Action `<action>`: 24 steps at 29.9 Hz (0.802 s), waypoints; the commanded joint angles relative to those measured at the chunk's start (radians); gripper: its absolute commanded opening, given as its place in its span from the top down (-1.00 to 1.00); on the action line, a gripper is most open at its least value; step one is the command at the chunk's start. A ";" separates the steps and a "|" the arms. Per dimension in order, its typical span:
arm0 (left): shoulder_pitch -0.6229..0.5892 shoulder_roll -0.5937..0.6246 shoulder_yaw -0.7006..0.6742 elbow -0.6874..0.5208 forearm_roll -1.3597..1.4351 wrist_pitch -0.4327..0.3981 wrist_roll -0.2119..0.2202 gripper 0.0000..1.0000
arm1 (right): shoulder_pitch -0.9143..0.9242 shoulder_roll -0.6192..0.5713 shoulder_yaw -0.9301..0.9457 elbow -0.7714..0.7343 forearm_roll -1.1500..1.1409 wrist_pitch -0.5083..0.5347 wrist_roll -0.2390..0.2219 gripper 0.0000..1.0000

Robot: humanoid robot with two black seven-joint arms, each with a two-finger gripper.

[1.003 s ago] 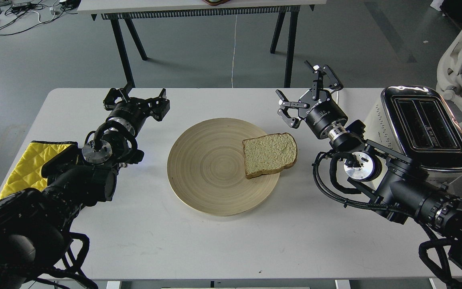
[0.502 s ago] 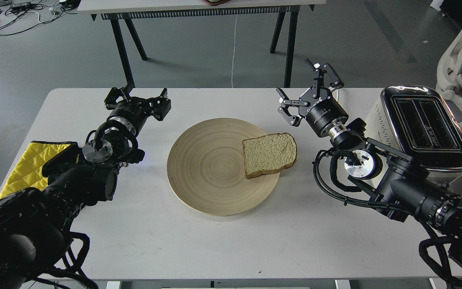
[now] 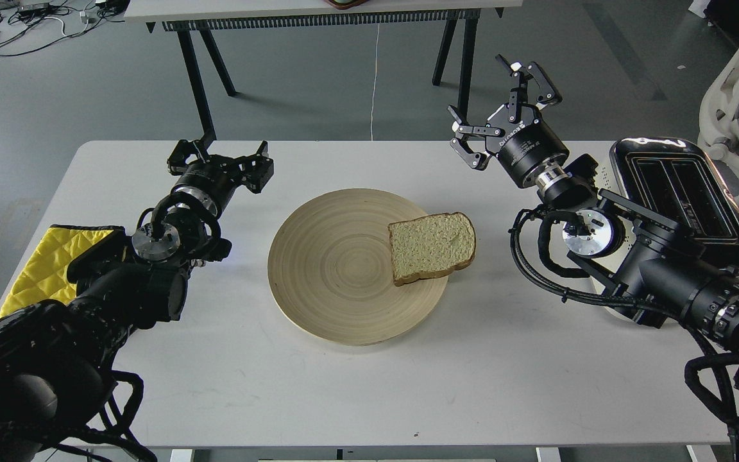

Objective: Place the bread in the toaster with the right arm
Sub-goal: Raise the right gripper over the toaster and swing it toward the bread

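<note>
The bread (image 3: 432,247), a pale speckled slice with a brown crust, lies flat on the right edge of a round wooden plate (image 3: 337,269) at the table's middle. The cream-white toaster (image 3: 684,199) with a chrome top and two dark slots stands at the table's right edge, partly hidden by my right arm. My right gripper (image 3: 504,106) is open and empty, raised above the table's far edge, up and to the right of the bread. My left gripper (image 3: 219,154) is open and empty, low over the table at the far left.
A yellow quilted cloth (image 3: 49,263) lies at the table's left edge under my left arm. A second table on black legs (image 3: 203,70) stands behind. A white chair (image 3: 738,83) is at the far right. A white cable (image 3: 374,77) hangs down behind the table.
My right gripper has risen and moved a little to the right and back, away from the table, staying open. The bread, the plate and my left arm have not moved.
</note>
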 commanded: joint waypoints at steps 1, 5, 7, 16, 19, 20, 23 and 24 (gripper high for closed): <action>0.000 0.000 0.000 0.000 0.001 0.000 0.000 -1.00 | 0.048 -0.093 -0.020 0.065 -0.010 0.000 -0.017 -0.97; 0.000 0.000 0.000 0.000 0.000 0.000 0.000 -1.00 | 0.150 -0.154 -0.105 0.090 -0.107 0.000 -0.046 -0.97; 0.000 0.000 0.000 0.000 0.000 0.000 0.000 -1.00 | 0.232 -0.170 -0.216 0.098 -0.170 0.000 -0.046 -0.97; -0.001 0.002 0.000 0.000 0.001 0.000 0.000 -1.00 | 0.664 -0.265 -0.883 0.211 -0.224 0.000 -0.043 -0.97; -0.001 0.000 0.000 0.000 0.001 0.000 0.000 -1.00 | 0.753 -0.257 -1.058 0.217 -0.225 0.000 -0.043 -0.97; -0.001 0.000 0.000 0.000 0.001 0.000 0.000 -1.00 | 0.773 -0.256 -1.102 0.225 -0.228 0.000 -0.043 -0.97; -0.001 0.000 0.000 0.000 0.001 0.000 0.000 -1.00 | 0.848 -0.240 -1.259 0.265 -0.257 0.000 -0.041 -0.97; -0.001 0.000 0.000 0.000 0.001 0.000 0.000 -1.00 | 0.873 -0.228 -1.311 0.283 -0.274 0.000 -0.040 -0.97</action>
